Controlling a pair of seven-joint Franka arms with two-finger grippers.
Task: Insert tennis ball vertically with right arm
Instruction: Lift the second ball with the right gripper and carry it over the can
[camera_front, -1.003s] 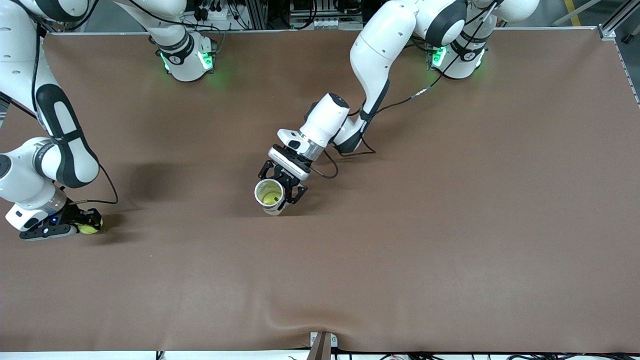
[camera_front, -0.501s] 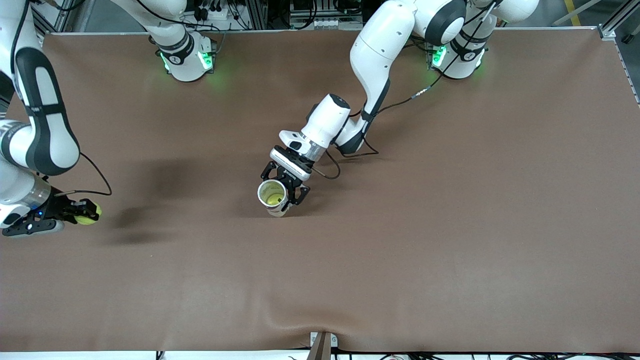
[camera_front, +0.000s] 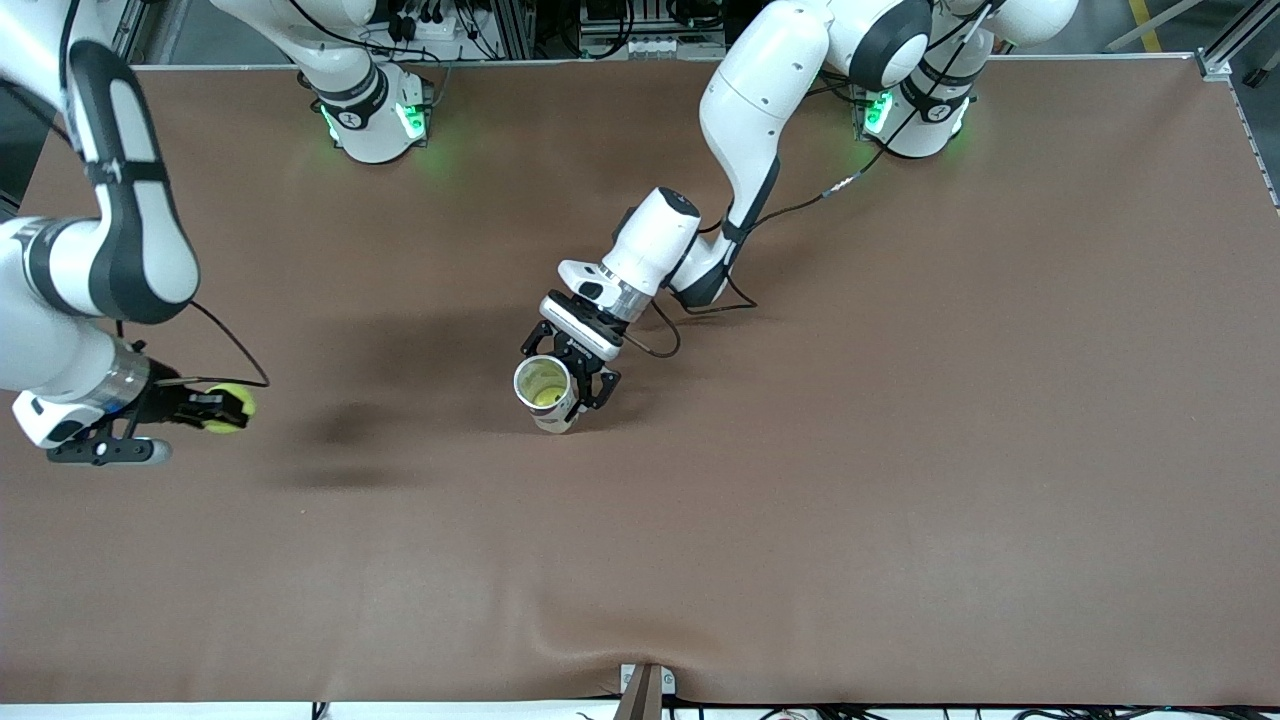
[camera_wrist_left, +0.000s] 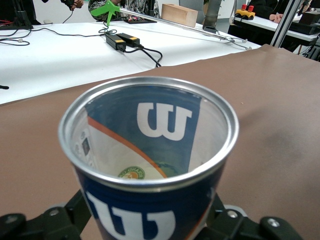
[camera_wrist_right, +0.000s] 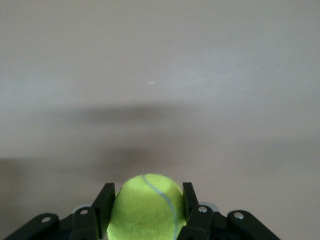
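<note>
R gripper (camera_front: 216, 408) sat at mid-height of the front view, hard by the frame edge at the right arm's end of the table, up in the air over bare brown mat (camera_front: 900, 450). Its jaws were clamped on the tennis ball (camera_front: 230, 408), a yellow-green ball sticking out past the fingertips toward the frame's centre. R wrist view confirmed the grip: ball (camera_wrist_right: 145, 207) wedged between two black fingers (camera_wrist_right: 106, 201), one on each side, white seam curving over its top, nothing but mat and a soft dark shadow under it. In the front view that shadow (camera_front: 340, 430) lay on the mat a bit lower in the frame than the ball & closer to the centre, apart from the ball, so the ball was off the surface. Tennis can (camera_front: 545, 390) stood upright w/ mouth open at approx. the centre of the front view, well apart from the ball. L gripper (camera_front: 566, 376) was down at the can, reaching in from the upper part of the frame, w/ the can between its jaws; whether they pressed the can or stood slack around it, couldn't tell. L wrist view looked down into the can (camera_wrist_left: 150, 215): silver rim, blue wall w/ white W logo, orange stripe on the label; black gripper parts flanked its base at the lower edge of that frame. White tabletops & cables showed along the upper part of that view.
</note>
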